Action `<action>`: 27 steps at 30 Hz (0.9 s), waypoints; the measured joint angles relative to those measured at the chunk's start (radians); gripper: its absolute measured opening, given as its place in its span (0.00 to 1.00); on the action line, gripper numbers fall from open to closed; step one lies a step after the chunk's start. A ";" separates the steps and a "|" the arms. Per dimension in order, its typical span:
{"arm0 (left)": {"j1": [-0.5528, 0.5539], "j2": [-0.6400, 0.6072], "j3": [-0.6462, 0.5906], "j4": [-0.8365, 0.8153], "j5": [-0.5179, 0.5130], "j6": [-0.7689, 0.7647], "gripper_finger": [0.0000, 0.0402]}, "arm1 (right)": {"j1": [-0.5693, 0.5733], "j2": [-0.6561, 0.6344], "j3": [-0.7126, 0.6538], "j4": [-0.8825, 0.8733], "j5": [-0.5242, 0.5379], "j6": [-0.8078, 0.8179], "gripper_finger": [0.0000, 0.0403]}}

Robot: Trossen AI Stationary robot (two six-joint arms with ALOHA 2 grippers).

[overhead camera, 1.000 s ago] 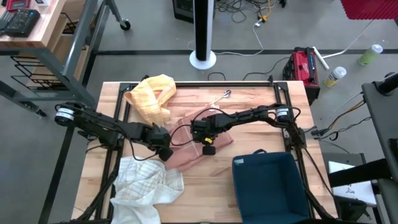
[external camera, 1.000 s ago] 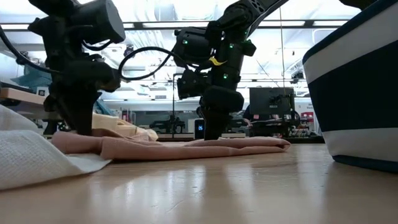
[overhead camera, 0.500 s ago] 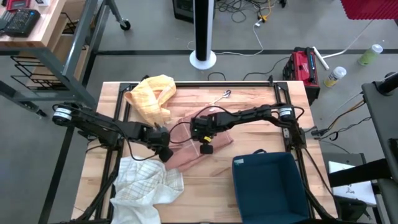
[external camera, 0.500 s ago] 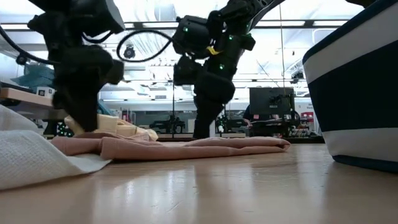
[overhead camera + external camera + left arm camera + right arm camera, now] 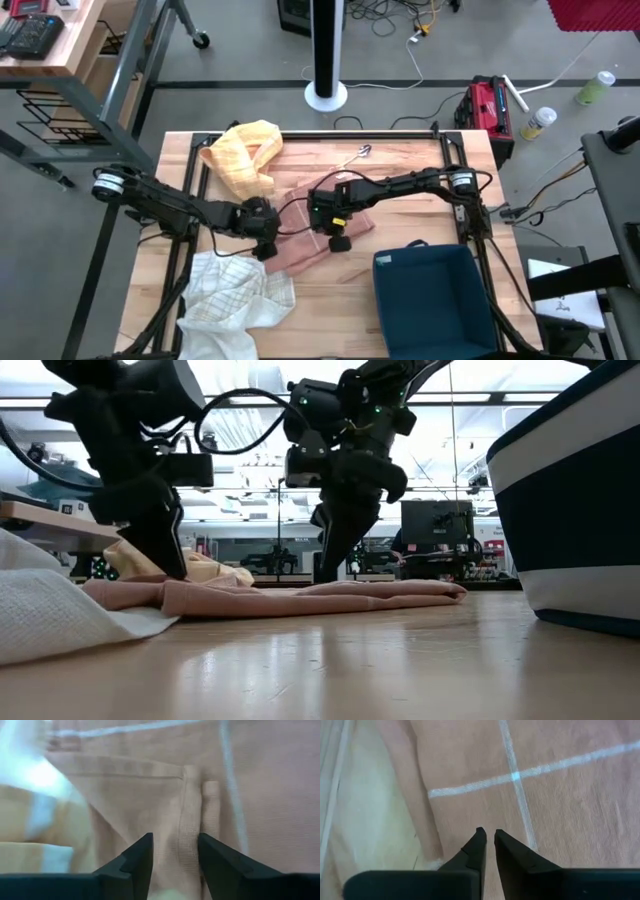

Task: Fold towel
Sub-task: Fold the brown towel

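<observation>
A pink towel (image 5: pixel 318 238) with pale stripes lies folded flat at the table's middle; it shows as a low strip (image 5: pixel 300 596) in the low view. My left gripper (image 5: pixel 263 240) stands open over the towel's left end, slanting down, and a folded hem (image 5: pixel 189 820) runs between its fingers. My right gripper (image 5: pixel 336 228) hovers just above the towel's middle, shut, with nothing between its fingers (image 5: pixel 480 847). It points down at a crossing of two stripes (image 5: pixel 516 775). My left gripper's open fingers (image 5: pixel 137 857) straddle the hem at the towel's left end, coming from above and slanting down. I cannot tell whether their tips touch the cloth. The towel lies flat on the table.
A yellow towel (image 5: pixel 242 155) lies bunched at the far left and a white checked towel (image 5: pixel 235 297) at the near left. A dark blue bin (image 5: pixel 432 300) stands at the near right. A small metal piece (image 5: pixel 365 151) lies near the far edge.
My left gripper has opened, rolled about its own axis and edged toward the towel's middle. My right gripper has risen a little off the towel and tipped slightly, staying shut. The towel has kept its place.
</observation>
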 joint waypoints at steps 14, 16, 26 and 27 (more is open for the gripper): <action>-0.091 0.000 -0.006 0.037 -0.060 0.130 0.53 | 0.021 0.000 0.000 0.003 -0.001 0.057 0.30; -0.089 0.000 -0.017 0.041 -0.123 0.119 0.53 | 0.026 0.000 0.000 0.007 -0.001 0.054 0.32; -0.085 0.000 -0.068 0.142 -0.077 0.087 0.35 | 0.057 0.000 -0.004 -0.023 0.026 -0.060 0.37; -0.085 0.000 -0.069 0.142 -0.077 0.079 0.33 | 0.064 0.000 -0.005 -0.048 0.025 -0.084 0.37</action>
